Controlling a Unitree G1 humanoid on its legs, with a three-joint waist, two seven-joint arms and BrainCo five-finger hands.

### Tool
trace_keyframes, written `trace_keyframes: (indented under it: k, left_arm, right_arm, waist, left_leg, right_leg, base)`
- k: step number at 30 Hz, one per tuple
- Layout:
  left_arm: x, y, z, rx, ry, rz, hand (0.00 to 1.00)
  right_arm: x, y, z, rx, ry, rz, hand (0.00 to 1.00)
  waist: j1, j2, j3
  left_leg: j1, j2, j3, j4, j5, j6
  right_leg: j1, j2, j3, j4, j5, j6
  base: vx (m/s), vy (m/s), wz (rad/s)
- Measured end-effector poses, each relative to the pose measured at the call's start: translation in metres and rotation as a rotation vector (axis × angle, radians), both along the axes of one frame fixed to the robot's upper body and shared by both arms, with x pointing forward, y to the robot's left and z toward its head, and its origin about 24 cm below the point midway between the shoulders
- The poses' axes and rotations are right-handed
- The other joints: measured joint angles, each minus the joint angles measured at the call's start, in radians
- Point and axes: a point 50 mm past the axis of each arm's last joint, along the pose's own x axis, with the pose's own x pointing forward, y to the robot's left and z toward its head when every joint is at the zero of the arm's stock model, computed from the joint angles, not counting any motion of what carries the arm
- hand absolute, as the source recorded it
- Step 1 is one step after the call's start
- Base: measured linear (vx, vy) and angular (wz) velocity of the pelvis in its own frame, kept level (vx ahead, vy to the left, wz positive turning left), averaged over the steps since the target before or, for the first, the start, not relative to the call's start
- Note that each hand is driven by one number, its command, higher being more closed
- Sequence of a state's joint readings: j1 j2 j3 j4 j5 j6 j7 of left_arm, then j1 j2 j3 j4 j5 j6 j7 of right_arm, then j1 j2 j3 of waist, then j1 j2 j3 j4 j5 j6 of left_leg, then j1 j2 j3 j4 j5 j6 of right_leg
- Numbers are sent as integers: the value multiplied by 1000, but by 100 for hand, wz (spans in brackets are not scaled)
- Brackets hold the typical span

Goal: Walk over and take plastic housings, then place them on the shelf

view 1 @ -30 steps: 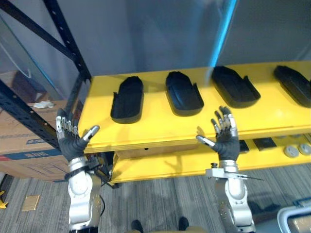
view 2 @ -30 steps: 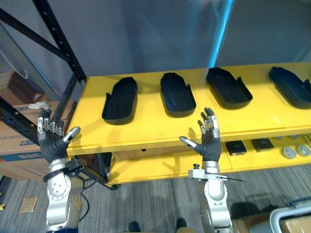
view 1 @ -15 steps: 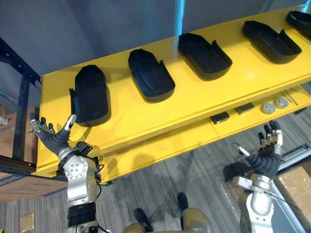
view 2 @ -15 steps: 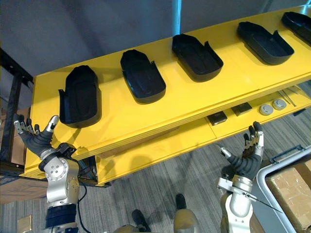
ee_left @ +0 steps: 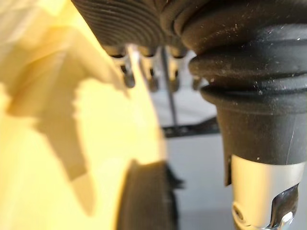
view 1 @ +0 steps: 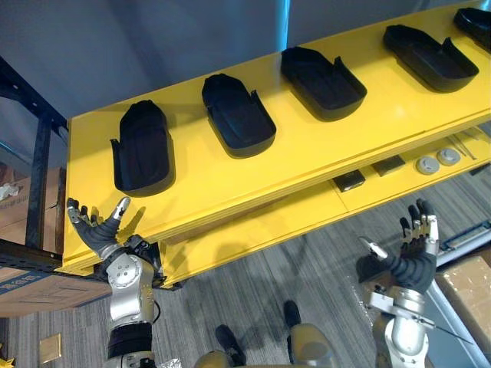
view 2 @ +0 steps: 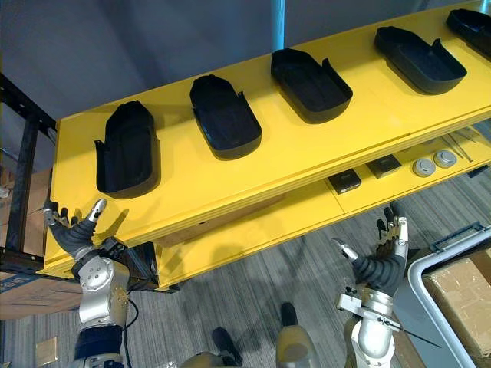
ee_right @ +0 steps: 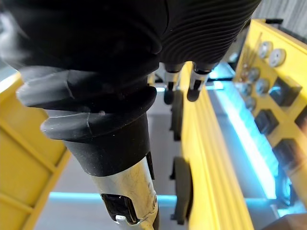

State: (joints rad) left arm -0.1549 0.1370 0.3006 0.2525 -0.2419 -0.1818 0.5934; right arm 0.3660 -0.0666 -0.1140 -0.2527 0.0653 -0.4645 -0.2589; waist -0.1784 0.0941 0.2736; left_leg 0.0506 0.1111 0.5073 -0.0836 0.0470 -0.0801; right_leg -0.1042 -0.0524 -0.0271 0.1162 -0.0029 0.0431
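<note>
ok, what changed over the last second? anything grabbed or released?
Camera has swung, so the shift of the yellow shelf in frame is no real move. Against it, the right hand has dropped from the top front edge to below the lower board, over the carpet. The left hand stays by the front left corner. Nothing grabbed or released: both hands open and empty, plastic housings lie as before.

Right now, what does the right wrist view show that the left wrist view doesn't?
The right wrist view adds the lower yellow shelf board with small round silver discs and flat black square parts. The left wrist view adds a dark bar past the shelf's end. Both show the upper yellow shelf board, black plastic housings on it, and the left hand or right hand, fingers straight, empty.
</note>
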Motion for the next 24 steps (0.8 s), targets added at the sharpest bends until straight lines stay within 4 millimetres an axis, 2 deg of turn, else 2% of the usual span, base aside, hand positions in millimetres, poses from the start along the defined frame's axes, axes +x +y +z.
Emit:
trace_keyframes:
  k: [5,8,13,19,24]
  left_arm:
    - [9,6,8,-6,-48,-7,0]
    - [19,10,21,-36,-140,-31,0]
    - [24,14,34,-55,-236,-47,0]
    - [35,15,53,-63,-365,-189,0]
    - [37,13,55,-78,-403,-259,0]
  right_arm:
    - [2,0,2,-13,-9,11,0]
    - [8,1,9,-22,-49,26,0]
    - [10,3,12,-42,-61,58,0]
    - [13,4,20,-66,-90,87,0]
    - [13,5,20,-77,-86,105,0]
  waist:
    - [-1,-1,17]
    - [0,-3,55]
    - [1,0,80]
    - [0,4,100]
    - [1,15,111]
  left_leg:
    - [1,0,0,0,0,0]
    - [-5,-3,11,0,-1,0]
    - [-21,-6,24,0,0,0]
    - [-35,-7,25,0,0,0]
    - [-34,-7,25,0,0,0]
  right_leg:
    - [-23,-2,1,52,-32,-1]
    - [-54,-4,7,94,-51,-5]
    - [-97,-4,23,137,-67,-6]
    - [-118,-5,25,153,-77,-5]
    - [-119,-5,25,156,-81,-5]
  base:
    - [25,-1,0]
    - [-10,-5,-6]
    - [21,-8,-7]
    - [42,-10,0]
    - [0,0,0]
